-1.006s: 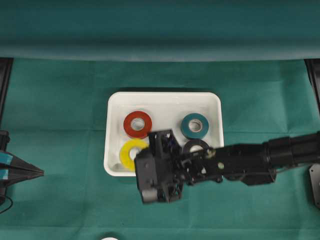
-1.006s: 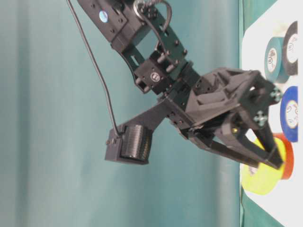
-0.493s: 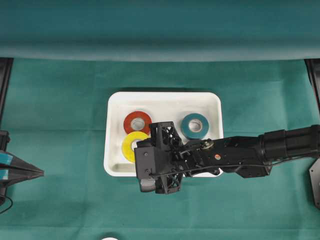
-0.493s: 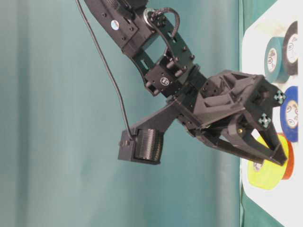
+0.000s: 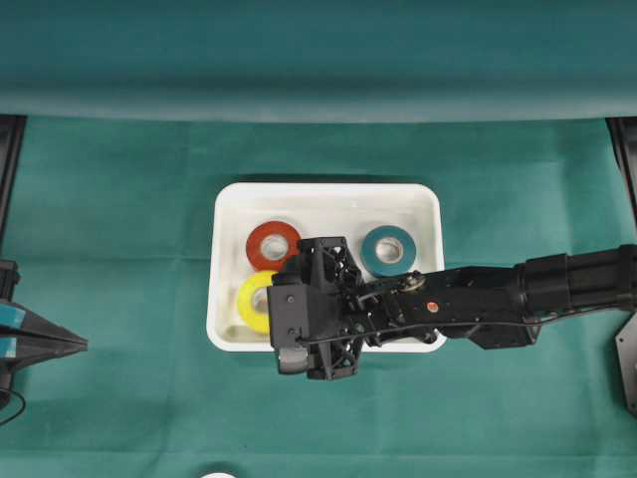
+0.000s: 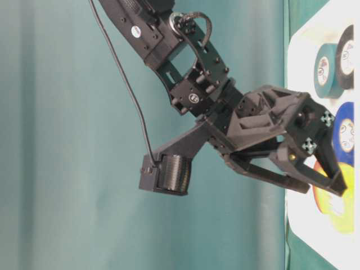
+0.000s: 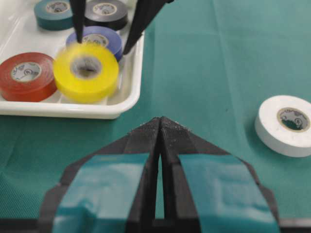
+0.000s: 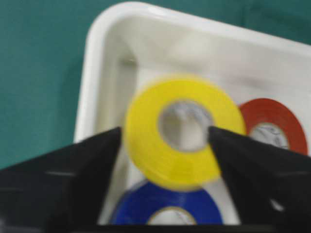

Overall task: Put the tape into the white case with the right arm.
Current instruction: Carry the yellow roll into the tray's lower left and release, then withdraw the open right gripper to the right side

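1. Left gripper point(image 5: 80, 345): parked at the far left edge of the green cloth point(image 5: 119, 249), well apart from the case. In the left wrist view its blue-banded fingers point(image 7: 121, 189) lie pressed together, tips meeting, nothing between them.
2. White tape roll point(image 7: 286, 125): lies flat on the cloth outside the case, near the left gripper and apart from the tray rim.
3. White case point(image 5: 227, 214): sits at the middle of the cloth. It contains a red roll point(image 5: 269, 243), a yellow roll point(image 5: 251, 299), a teal roll point(image 5: 388, 249), and, in the left wrist view, a blue roll point(image 7: 97, 39) and a black roll point(image 7: 107, 14).
4. Yellow roll: inside the case, just beside the red roll and partly over the blue roll. It appears motion-blurred in both wrist views.
5. Right gripper point(image 8: 165, 141): held over the near rim of the case. Its jaws stand parted; the fingers point(image 8: 92, 165) flank the yellow roll without clamping it.
6. Right arm point(image 5: 518, 299): extends in from the right edge across the cloth.
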Controlling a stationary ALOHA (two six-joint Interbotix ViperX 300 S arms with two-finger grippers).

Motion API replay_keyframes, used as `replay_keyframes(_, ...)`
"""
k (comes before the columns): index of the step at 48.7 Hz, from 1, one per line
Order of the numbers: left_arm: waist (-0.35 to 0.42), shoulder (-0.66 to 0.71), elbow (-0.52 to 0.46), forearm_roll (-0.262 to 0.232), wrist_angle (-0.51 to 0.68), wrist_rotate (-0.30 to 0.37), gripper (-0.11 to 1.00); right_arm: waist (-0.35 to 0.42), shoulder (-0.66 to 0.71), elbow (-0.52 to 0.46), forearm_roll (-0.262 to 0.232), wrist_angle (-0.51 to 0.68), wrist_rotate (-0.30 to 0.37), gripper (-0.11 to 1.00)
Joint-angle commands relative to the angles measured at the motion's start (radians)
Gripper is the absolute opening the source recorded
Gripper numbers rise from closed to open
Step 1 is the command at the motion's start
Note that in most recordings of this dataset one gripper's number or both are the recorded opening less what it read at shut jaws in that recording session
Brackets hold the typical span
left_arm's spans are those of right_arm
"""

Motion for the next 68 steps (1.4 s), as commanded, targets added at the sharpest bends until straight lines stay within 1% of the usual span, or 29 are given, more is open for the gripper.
replay_keyframes(1,0.000,0.008,-0.014,-0.002,-0.003,0.000,0.00,0.000,-0.020,-0.025,-0.003,-0.006,0.003,0.60)
replay_keyframes(2,0.002,0.008,-0.014,-0.002,-0.003,0.000,0.00,0.000,-0.020,-0.023,-0.003,-0.006,0.003,0.65)
replay_keyframes(3,0.000,0.008,-0.014,-0.002,-0.003,0.000,0.00,0.000,-0.020,-0.023,-0.003,-0.006,0.003,0.68)
replay_keyframes(4,0.000,0.008,-0.014,-0.002,-0.003,0.000,0.00,0.000,-0.020,-0.021,-0.003,-0.005,0.005,0.69)
replay_keyframes(7,0.002,0.008,-0.014,-0.002,-0.003,0.000,0.00,0.000,-0.023,-0.018,-0.003,-0.003,0.003,0.67)
replay_keyframes(13,0.000,0.008,-0.014,-0.002,-0.003,0.000,0.00,0.000,-0.048,0.011,-0.003,0.000,0.003,0.67)
replay_keyframes(20,0.000,0.008,-0.014,-0.002,-0.003,0.000,0.00,0.000,-0.107,0.083,-0.003,0.008,0.003,0.67)
replay_keyframes(35,0.000,0.008,-0.012,-0.002,-0.003,0.000,0.00,0.000,-0.314,0.337,0.000,0.009,0.005,0.67)
replay_keyframes(51,0.002,0.006,-0.011,-0.002,-0.003,0.000,0.00,0.000,-0.594,0.638,0.003,-0.003,0.008,0.67)
replay_keyframes(56,0.002,0.005,-0.011,-0.002,-0.003,0.000,0.00,0.000,-0.686,0.727,0.003,-0.029,0.011,0.67)
replay_keyframes(60,0.002,0.005,-0.011,-0.002,-0.003,0.002,0.00,0.000,-0.759,0.801,0.003,-0.072,0.011,0.67)
replay_keyframes(64,0.002,0.005,-0.011,-0.002,-0.003,0.002,0.00,0.000,-0.815,0.851,0.003,-0.117,0.008,0.67)
replay_keyframes(68,0.002,0.005,-0.011,-0.002,-0.003,0.002,0.00,0.000,-0.851,0.882,0.003,-0.138,0.009,0.67)
